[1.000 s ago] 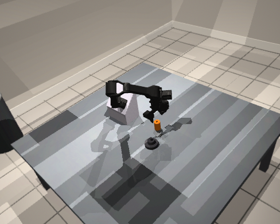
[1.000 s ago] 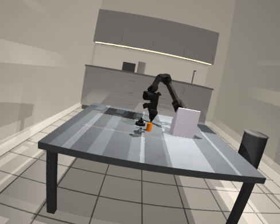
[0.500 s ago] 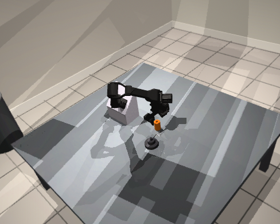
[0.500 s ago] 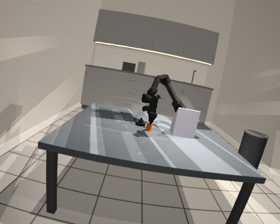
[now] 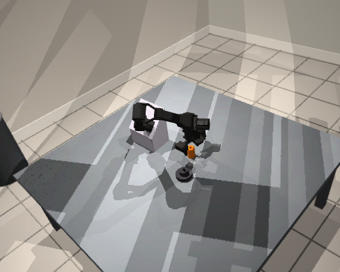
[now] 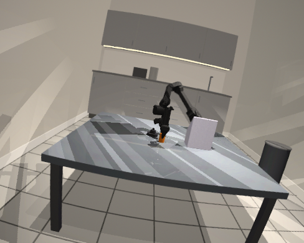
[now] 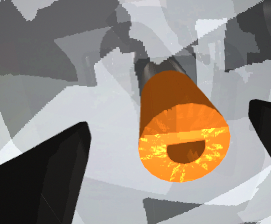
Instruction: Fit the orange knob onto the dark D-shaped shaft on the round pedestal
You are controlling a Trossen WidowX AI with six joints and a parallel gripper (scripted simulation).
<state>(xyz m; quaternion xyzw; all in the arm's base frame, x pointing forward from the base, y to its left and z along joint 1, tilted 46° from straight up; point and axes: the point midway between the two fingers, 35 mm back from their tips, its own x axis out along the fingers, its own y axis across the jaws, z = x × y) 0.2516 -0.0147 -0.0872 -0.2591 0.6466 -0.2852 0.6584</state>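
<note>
The orange knob [image 5: 191,153] [image 6: 161,139] [image 7: 184,117] stands upright on the table. Its D-shaped hole shows in the wrist view, with the flat side toward the top of that view and slightly tilted. My gripper [image 5: 189,144] [image 6: 163,134] [image 7: 172,119] is open and empty, pointing down just above the knob. In the wrist view one finger is on each side of the knob, with a wider gap on the left. The dark round pedestal [image 5: 184,175] [image 6: 152,134] stands a short way from the knob, with its shaft pointing up. The shaft's flat side cannot be made out.
A pale, box-like block [image 5: 143,138] [image 6: 201,133] stands on the table [image 5: 128,227] [image 6: 164,172] beside the arm's base. A dark cylindrical bin [image 5: 3,150] [image 6: 275,160] stands beyond the table's edge. Shadows and light stripes cross the table top.
</note>
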